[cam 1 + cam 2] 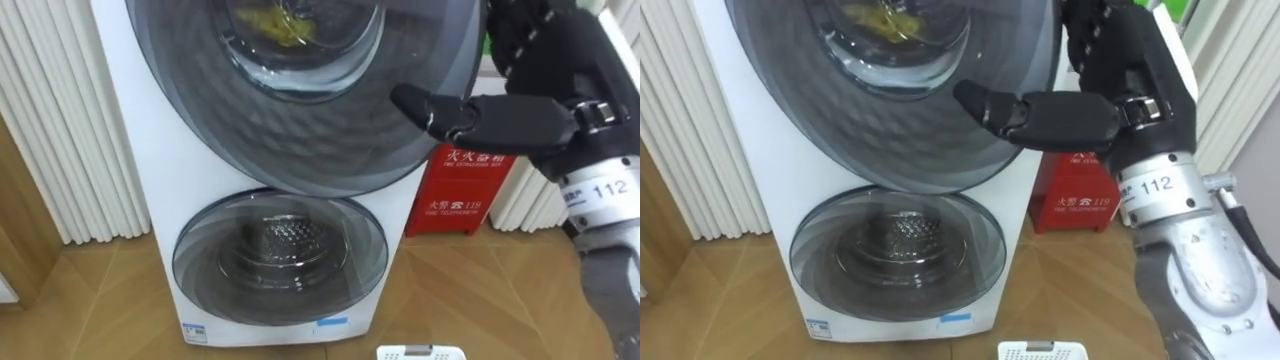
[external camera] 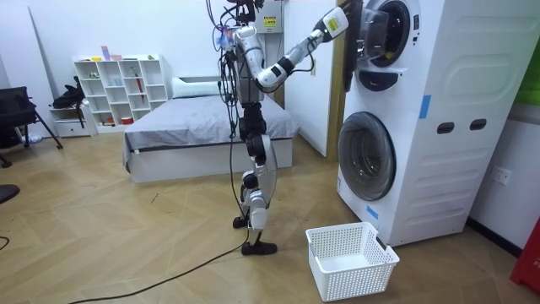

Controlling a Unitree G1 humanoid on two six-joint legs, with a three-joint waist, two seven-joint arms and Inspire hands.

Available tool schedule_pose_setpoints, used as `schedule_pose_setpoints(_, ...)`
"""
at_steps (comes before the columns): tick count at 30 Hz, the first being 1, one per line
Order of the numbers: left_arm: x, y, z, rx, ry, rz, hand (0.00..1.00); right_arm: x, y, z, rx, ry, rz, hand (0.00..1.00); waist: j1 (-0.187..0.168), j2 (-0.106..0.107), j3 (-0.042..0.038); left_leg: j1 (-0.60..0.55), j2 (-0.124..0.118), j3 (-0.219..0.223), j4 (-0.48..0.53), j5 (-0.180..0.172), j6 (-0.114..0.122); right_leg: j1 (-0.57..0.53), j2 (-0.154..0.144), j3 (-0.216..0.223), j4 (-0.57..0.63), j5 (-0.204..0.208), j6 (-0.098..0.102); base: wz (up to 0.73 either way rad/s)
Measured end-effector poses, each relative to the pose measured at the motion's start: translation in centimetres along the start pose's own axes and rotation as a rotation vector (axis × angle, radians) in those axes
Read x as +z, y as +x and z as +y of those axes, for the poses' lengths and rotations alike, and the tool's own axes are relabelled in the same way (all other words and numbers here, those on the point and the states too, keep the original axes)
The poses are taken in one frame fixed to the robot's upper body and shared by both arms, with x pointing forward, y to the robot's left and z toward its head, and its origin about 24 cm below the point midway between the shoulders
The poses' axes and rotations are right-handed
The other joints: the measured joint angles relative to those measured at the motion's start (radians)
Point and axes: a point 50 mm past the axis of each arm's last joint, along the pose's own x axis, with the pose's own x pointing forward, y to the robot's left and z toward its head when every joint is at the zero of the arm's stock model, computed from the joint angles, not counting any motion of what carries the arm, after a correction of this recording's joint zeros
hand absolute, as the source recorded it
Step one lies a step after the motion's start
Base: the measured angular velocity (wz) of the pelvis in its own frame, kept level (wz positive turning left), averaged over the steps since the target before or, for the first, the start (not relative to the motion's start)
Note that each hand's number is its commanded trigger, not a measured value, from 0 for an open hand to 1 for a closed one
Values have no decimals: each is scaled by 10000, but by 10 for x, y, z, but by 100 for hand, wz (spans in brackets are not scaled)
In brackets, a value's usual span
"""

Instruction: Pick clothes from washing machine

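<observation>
The stacked white washing machine [image 2: 439,169] stands right in front of me. Its upper round dark door [image 1: 300,130] is swung partly out, as the room view shows. Through the door's glass bowl a yellow cloth [image 1: 280,30] shows inside the upper drum. My right hand [image 1: 520,120] is raised to the door's right rim. Its thumb lies across the door's front and its fingers [image 1: 1105,40] curl at the rim. The lower door [image 1: 280,260] is closed, with a bare metal drum behind it.
A white laundry basket [image 2: 350,257] sits on the wood floor at the machine's foot, to my right. A red fire-equipment box [image 1: 460,190] stands right of the machine, and a white ribbed panel [image 1: 60,120] to its left. A bed [image 2: 202,127] is behind me.
</observation>
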Motion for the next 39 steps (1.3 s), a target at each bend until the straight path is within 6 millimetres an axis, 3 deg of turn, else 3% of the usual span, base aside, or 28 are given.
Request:
schedule_pose_setpoints(15,13,2,-1,-361,258,-336,0,17,1,32,1481,1553,-1664,0,361,-93,30,-115,14,69,95,0,0,-192,20,116,20,70,-18,-2)
schedule_pose_setpoints(19,18,3,1,-492,413,-520,0,19,1,44,2071,2282,-2286,0,718,-77,29,-147,23,44,98,7,-12,-196,31,90,15,107,-29,1)
schedule_pose_setpoints(25,12,3,4,-452,573,-381,0,27,8,71,3955,3828,-2838,0,1162,-34,68,-129,23,21,88,8,-14,-109,27,65,11,122,-21,2)
schedule_pose_setpoints(28,12,4,6,-414,578,-395,0,30,12,86,5088,4202,-2979,0,1297,-136,100,-153,5,-239,83,8,-15,30,-5,-145,-35,133,-12,22)
schedule_pose_setpoints(32,10,3,4,-487,570,-342,0,27,11,104,6427,4201,-2548,0,1603,-186,109,-181,-12,-379,39,-5,-22,136,-9,-227,-187,137,6,14)
schedule_pose_setpoints(39,13,3,5,-424,546,-408,0,16,8,114,7253,4188,-1639,0,1696,-103,164,-301,-10,-648,6,-5,-22,131,-26,-536,-231,136,7,11)
